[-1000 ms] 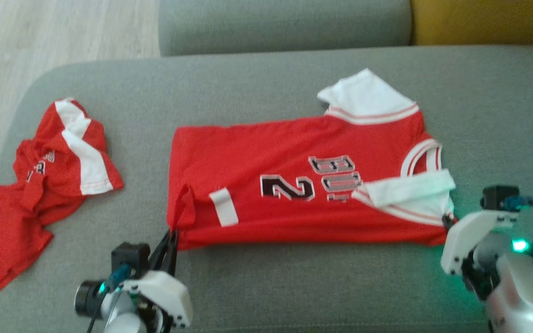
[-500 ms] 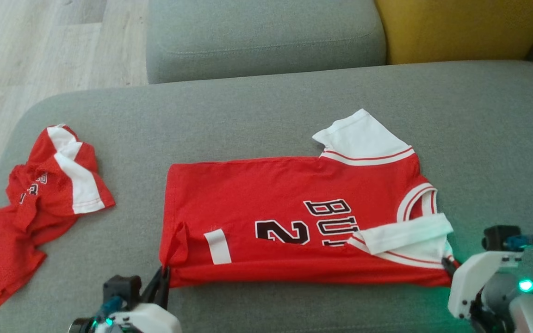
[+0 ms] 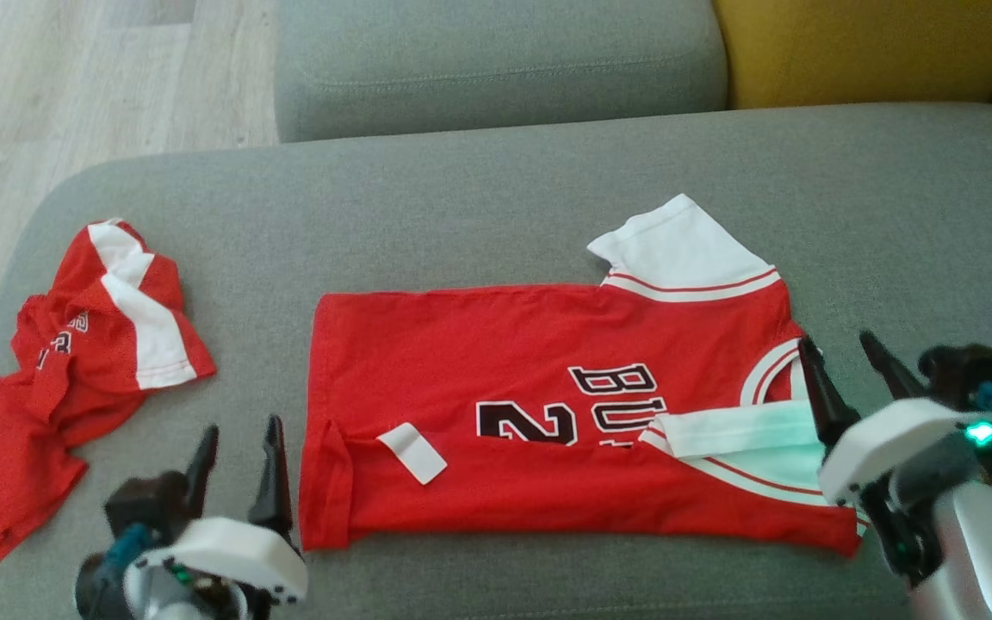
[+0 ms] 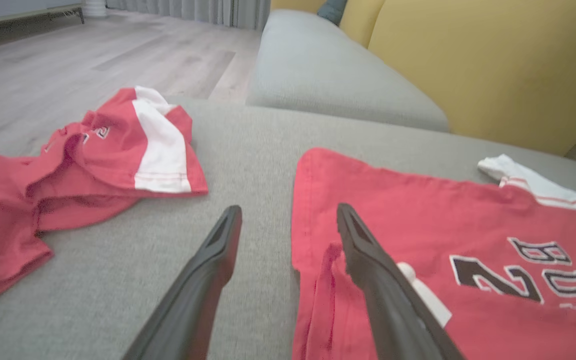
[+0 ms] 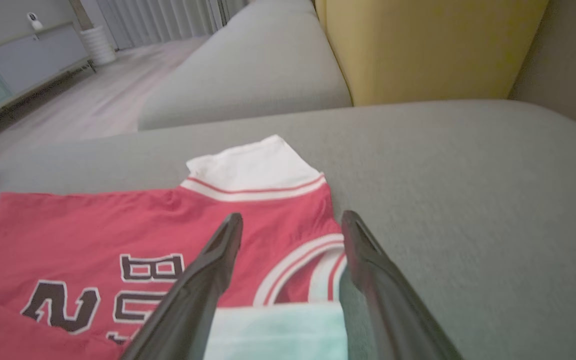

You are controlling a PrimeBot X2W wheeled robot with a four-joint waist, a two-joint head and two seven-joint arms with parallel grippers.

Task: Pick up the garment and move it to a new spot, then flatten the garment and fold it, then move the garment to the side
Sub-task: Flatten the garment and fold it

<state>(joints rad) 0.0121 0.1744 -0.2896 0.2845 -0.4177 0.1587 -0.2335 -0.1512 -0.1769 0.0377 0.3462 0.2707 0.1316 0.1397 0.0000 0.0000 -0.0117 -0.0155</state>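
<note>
Red jersey (image 3: 548, 405) lies flat on the grey sofa seat (image 3: 461, 198), folded lengthwise, hem to the left, neck opening to the right. A white sleeve (image 3: 677, 250) sticks out on its far side, and a folded sleeve (image 3: 746, 430) lies across the near right part. My left gripper (image 3: 241, 424) sits just off the jersey's near left corner, fingers spread wide, nothing in them. In the left wrist view one finger is over the hem edge, the other over bare seat. My right gripper (image 3: 833, 339) is at the jersey's right end by the neckline, also spread wide and empty. I can't tell if either touches the cloth. A second red garment (image 3: 74, 362) lies crumpled well apart to the left
</note>
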